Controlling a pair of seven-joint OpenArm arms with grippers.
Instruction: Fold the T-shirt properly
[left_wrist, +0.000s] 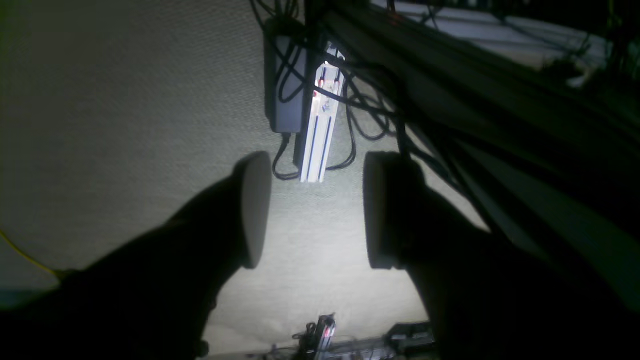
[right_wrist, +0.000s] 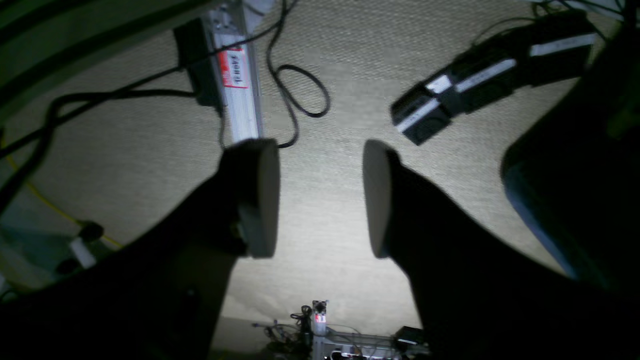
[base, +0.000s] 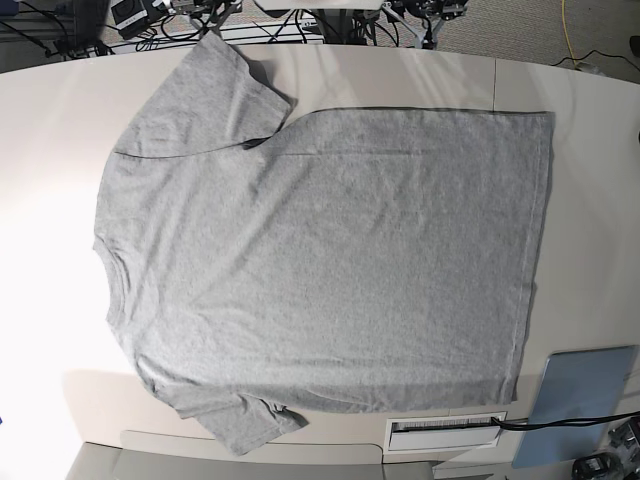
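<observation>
From my wrist feeds I see the left gripper (left_wrist: 312, 210) and right gripper (right_wrist: 320, 200) both part open over carpet (left_wrist: 125, 100), gripping nothing (neither appears overhead), while the grey T-shirt (base: 320, 270) lies flat, plain side up, on the white table (base: 590, 200).

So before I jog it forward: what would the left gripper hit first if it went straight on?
Probably the carpeted floor. The left gripper is open, with only carpet between its jaws; an aluminium rail and cables lie just beyond. Depth is unclear.
</observation>
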